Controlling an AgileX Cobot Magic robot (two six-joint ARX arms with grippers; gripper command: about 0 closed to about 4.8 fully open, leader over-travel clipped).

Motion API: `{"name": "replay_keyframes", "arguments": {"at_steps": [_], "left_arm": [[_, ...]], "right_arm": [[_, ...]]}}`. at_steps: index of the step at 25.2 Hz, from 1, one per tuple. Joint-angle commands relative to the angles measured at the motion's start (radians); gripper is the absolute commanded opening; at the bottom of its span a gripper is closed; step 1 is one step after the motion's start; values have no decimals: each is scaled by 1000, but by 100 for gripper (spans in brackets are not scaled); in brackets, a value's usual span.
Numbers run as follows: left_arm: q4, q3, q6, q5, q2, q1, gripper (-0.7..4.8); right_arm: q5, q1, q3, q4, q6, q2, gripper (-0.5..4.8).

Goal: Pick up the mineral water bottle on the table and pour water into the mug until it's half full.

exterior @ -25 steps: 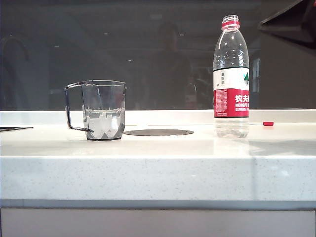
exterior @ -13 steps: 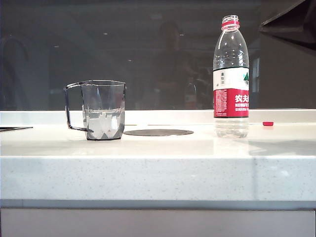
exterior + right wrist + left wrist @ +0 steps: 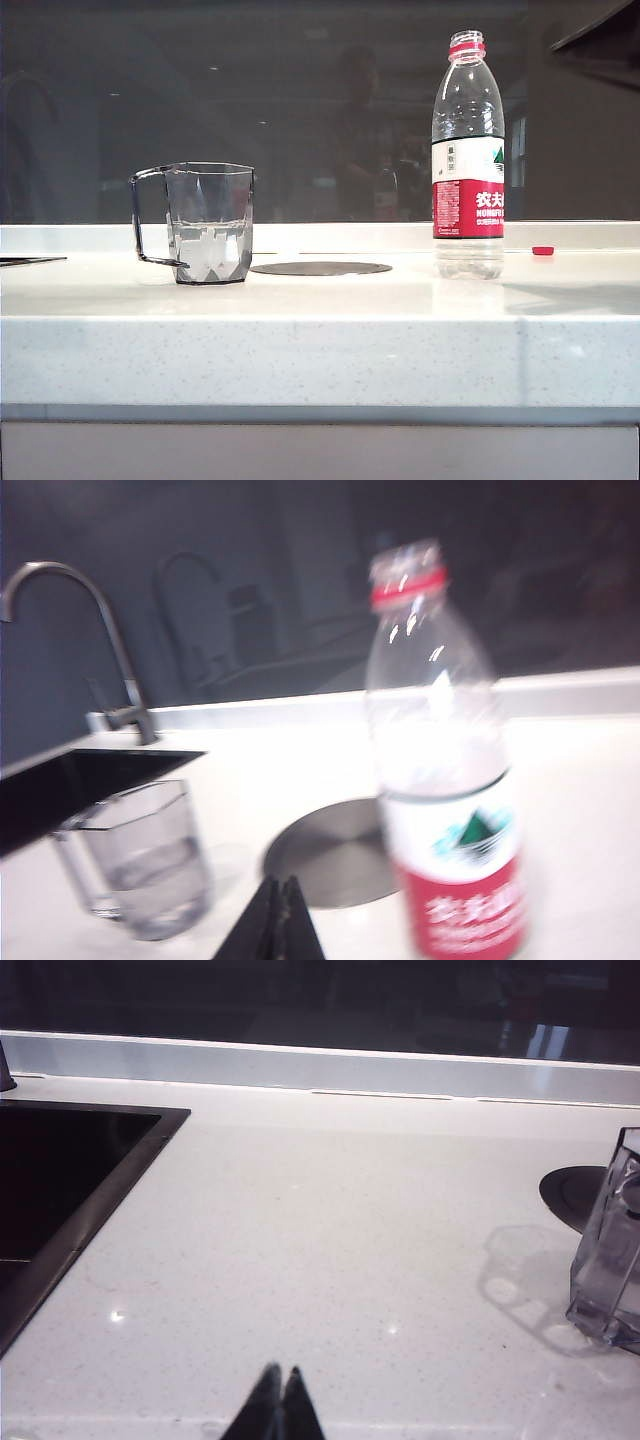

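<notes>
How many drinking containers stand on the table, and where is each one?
2. The mug stands left of the dark round disc; the mineral water bottle stands uncapped right of it. Both grippers, left and right, are shut and hold nothing.

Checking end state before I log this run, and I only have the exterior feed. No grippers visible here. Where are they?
Observer: Left gripper is shut, hovering over bare table beside the mug.
Operator: And the right one?
Observer: Right gripper is shut and empty, raised above the table, to the right of the mineral water bottle.
Operator: Anything left of the mug that I can't see?
Observer: A black sink with a curved faucet behind it.
</notes>
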Motion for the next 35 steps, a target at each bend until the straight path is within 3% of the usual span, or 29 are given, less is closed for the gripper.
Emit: {"name": "replay_keyframes", "arguments": {"at_steps": [1,3,8,15,35], "left_arm": [[6,3,2,5,0,-2,-4],[6,3,2,5,0,-1,-4],[6,3,2,4,0,-2,-4],[6,3,2,5,0,-2,-4],[6,3,2,5,0,-2,-4]], "right_arm": [[23,-61,-6,-217,-137,-169,-9],[75,-149,-33,-345,-140,-325,-8],[74,-298,-53,-498,-141,-493,-9],[70,-437,-54,-620,-171,-633,-9],[68,-475,-53,-737,-171,-710,-8]]}}
